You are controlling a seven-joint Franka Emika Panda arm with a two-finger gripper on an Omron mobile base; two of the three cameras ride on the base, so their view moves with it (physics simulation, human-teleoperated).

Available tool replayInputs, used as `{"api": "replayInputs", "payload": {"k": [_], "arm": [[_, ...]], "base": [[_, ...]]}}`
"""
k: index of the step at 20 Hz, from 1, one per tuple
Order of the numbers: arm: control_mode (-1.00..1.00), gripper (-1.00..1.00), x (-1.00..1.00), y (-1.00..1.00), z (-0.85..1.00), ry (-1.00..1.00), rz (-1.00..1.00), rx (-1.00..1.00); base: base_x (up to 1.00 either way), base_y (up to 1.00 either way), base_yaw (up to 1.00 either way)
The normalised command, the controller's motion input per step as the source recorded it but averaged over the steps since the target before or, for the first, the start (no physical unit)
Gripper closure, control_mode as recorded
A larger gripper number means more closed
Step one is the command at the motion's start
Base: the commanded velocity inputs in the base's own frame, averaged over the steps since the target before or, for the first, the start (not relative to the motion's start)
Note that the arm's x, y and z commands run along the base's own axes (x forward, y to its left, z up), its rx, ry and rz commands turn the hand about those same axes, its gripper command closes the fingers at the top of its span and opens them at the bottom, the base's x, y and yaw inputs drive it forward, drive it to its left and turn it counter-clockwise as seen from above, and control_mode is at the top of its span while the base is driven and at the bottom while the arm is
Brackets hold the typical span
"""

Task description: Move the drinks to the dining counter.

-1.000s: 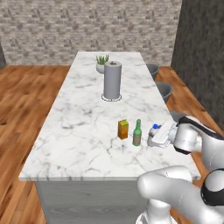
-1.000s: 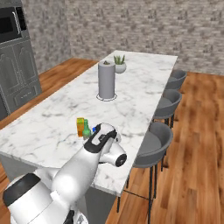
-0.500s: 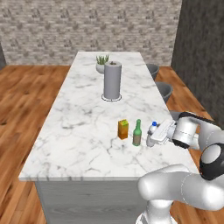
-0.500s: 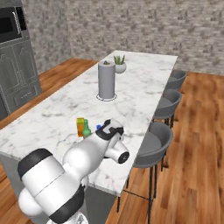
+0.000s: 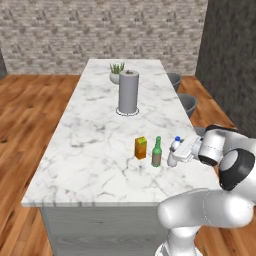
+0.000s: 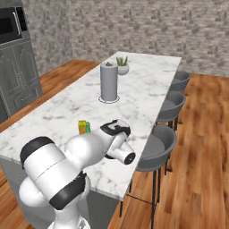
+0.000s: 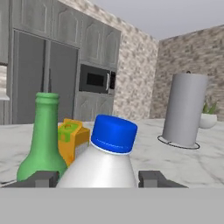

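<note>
Hand view looks straight along the end effector (image 7: 97,178), whose two dark finger tips (image 7: 43,179) stand apart on either side of the water bottle (image 7: 103,161), one at each flank of its clear rounded shoulder; the jaws are spread around it and I cannot tell whether they touch its sides. This view gives the bottle's ribbed blue cap close up, the glossy neck and lip of the green glass bottle (image 7: 41,144) just beside it, and the orange carton (image 7: 72,141) with a green patch on its top between and behind the two. Further back stands a smooth grey upright cylinder (image 7: 184,109) on a thin round base, with a small potted plant (image 7: 207,116) behind it. Left base view instead shows the layout from above: the end effector (image 5: 179,154) reaches in sideways at the water bottle (image 5: 173,152), and the green glass bottle (image 5: 157,152) and boxy orange carton (image 5: 141,148) stand in a short row on the white, grey-veined marble table (image 5: 95,150), near its front right part. Right base view has the arm in front of most of the row, leaving the orange carton (image 6: 82,126) visible, and adds grey round-seated stools (image 6: 157,150) along the table's right side.
</note>
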Motion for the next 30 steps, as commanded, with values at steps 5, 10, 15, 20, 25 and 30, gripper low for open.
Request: {"api": "replayInputs", "payload": {"k": [5,10,15,20,25,30], "arm": [[-1.00,-1.00,-0.07,0.00,-0.01,0.00,0.00,0.00],[-1.00,-1.00,-0.34,0.01,0.00,-0.03,-0.02,0.00],[-1.00,-1.00,-0.37,0.01,0.12,-0.02,-0.02,0.00],[-1.00,-1.00,-0.29,0.02,0.56,-0.05,0.00,-0.01],[-1.00,-1.00,-0.26,0.02,0.97,-0.01,0.00,-0.08],[-1.00,-1.00,-0.29,0.00,0.65,0.00,0.00,-0.07]], "base": [[0.00,0.00,0.00],[0.00,0.00,0.00],[0.00,0.00,0.00],[0.00,0.00,0.00],[0.00,0.00,0.00],[0.00,0.00,0.00]]}}
